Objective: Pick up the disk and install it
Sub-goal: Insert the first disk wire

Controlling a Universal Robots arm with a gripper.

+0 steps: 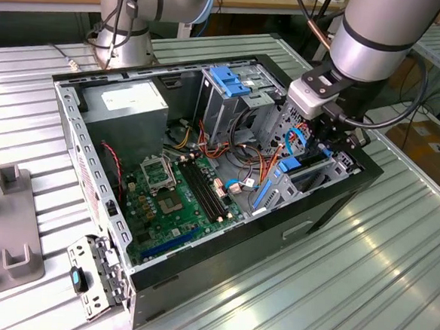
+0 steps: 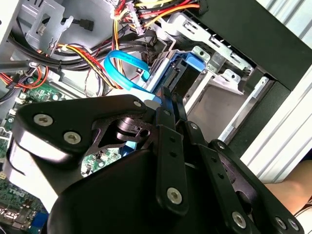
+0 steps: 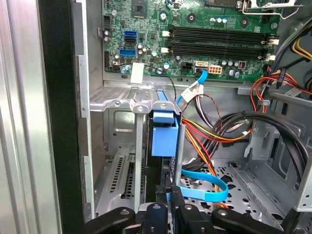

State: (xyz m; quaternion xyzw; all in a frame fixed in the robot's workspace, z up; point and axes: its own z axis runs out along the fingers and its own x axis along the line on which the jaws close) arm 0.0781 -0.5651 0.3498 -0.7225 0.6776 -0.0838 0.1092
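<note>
Fingers (image 3: pixel 168 196) narrow, almost pressed together, tips right at the near edge of the disk (image 3: pixel 165 130); cannot tell if they pinch any part of it. Disk stands on edge in its blue carrier, sitting in the metal bay (image 3: pixel 117 105) at the front corner of the open PC case (image 1: pixel 198 258), beside the case's black wall. In the second wrist view the same narrow fingers (image 2: pixel 168 105) point at the blue carrier of the disk (image 2: pixel 191 68) between the bay rails. Blue flat cable (image 3: pixel 204 189) loops just beside the fingers, near the disk's lower part. Red, yellow and black wires (image 3: pixel 209 136) run past the bay on the other side. Motherboard (image 3: pixel 195 29) lies beyond the bay, flat on the case floor. In the exterior view the arm (image 1: pixel 373 32) reaches down into the case at the exterior view's right. Case lies on its side on the ribbed counter (image 1: pixel 347 295). Grey power supply (image 1: pixel 126 105) sits in the far corner.
</note>
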